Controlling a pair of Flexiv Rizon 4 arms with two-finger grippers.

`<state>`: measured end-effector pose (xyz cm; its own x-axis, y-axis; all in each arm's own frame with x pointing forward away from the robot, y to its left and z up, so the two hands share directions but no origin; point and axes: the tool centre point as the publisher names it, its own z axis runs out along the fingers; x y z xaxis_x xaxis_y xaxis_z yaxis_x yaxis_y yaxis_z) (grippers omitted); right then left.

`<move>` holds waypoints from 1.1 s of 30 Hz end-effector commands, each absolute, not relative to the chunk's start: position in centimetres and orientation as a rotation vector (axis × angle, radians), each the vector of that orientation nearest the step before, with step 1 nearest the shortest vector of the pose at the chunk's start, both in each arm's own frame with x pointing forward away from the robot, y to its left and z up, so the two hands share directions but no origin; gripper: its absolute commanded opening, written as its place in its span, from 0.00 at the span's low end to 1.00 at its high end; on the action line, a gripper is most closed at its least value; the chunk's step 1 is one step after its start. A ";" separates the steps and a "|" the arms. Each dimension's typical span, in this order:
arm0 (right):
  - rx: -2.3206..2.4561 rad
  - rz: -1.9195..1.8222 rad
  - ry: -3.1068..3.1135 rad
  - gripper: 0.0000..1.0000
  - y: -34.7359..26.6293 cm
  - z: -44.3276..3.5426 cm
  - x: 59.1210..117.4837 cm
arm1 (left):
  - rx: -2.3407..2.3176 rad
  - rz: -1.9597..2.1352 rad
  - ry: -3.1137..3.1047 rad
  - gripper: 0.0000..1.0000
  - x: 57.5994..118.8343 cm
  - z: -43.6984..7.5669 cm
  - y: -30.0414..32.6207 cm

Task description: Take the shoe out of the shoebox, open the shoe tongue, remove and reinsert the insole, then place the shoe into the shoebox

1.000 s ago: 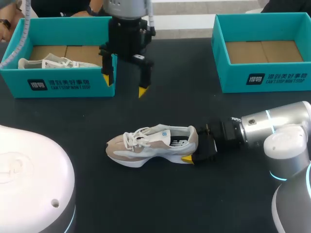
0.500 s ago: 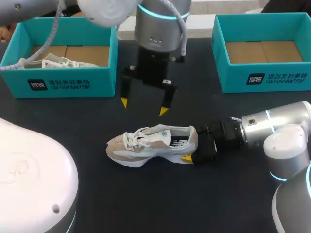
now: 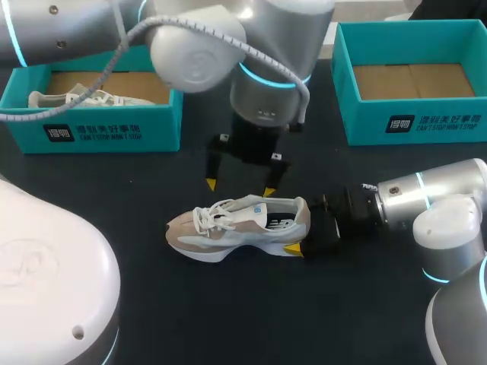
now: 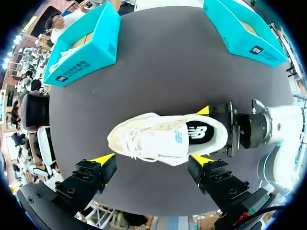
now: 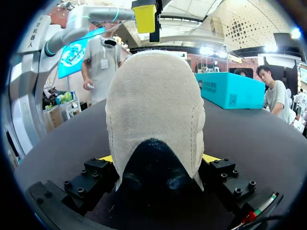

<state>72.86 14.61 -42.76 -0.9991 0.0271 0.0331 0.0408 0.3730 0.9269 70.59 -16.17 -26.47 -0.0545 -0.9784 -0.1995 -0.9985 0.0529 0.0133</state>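
Observation:
A beige and white shoe (image 3: 232, 224) stands on its sole on the dark table (image 3: 228, 312), toe to the left. My right gripper (image 3: 303, 226) is shut on its heel; in the right wrist view the heel (image 5: 153, 120) fills the space between both yellow tips of the gripper (image 5: 158, 160). My left gripper (image 3: 240, 187) hangs open just above the shoe's middle. In the left wrist view the shoe (image 4: 163, 139) lies ahead of its spread fingers (image 4: 152, 159), laces and tongue facing up, untouched.
A teal shoebox (image 3: 91, 122) at the back left holds another pale shoe (image 3: 76, 97). A second teal shoebox (image 3: 411, 84) at the back right shows only its cardboard floor. My left arm's white shoulder housing (image 3: 46, 281) fills the front left.
My left gripper has come from beside the left shoebox, right and toward the front, and now hangs over the shoe. The right gripper and the shoe have stayed put.

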 end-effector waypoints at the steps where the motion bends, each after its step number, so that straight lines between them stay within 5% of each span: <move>1: -0.066 -1.746 -2.596 0.00 15.4 -43.5 73.0 | -2.045 0.255 2.152 1.00 70.7 -28.4 -17.4; 33: -0.066 -1.746 -2.596 0.00 15.4 -43.5 73.0 | -2.052 0.473 1.948 1.00 71.4 -36.6 -18.9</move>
